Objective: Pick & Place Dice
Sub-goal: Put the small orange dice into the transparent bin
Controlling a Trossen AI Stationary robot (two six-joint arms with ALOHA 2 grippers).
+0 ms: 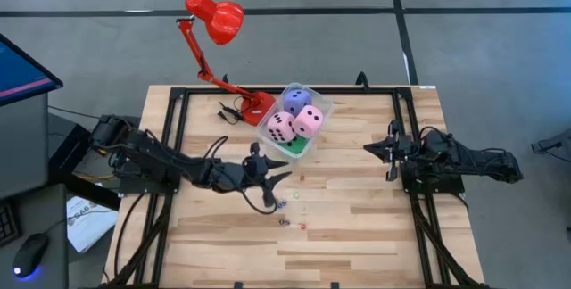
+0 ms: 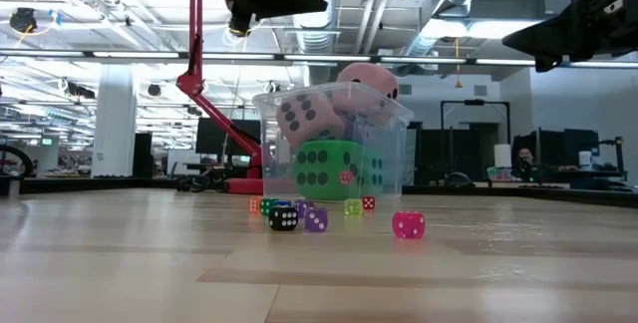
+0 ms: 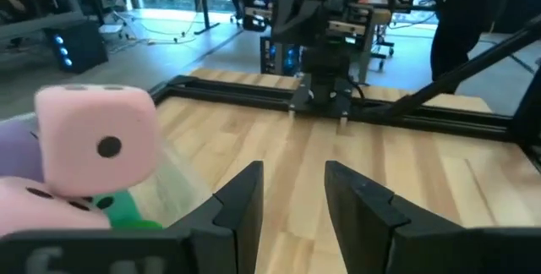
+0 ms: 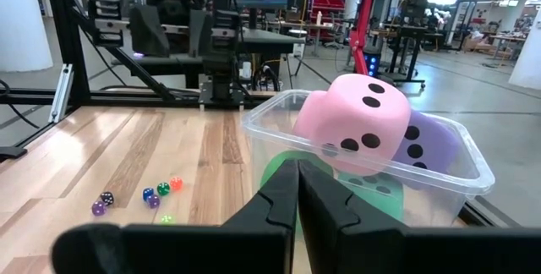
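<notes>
Two pink dice (image 1: 294, 124) sit just beyond the left hand (image 1: 278, 180).

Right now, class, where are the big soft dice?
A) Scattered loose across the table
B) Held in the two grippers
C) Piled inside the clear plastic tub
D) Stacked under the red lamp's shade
C: the pink dice, the purple die and the green die all sit in the clear plastic tub; only the tiny dice lie loose on the table.
</notes>
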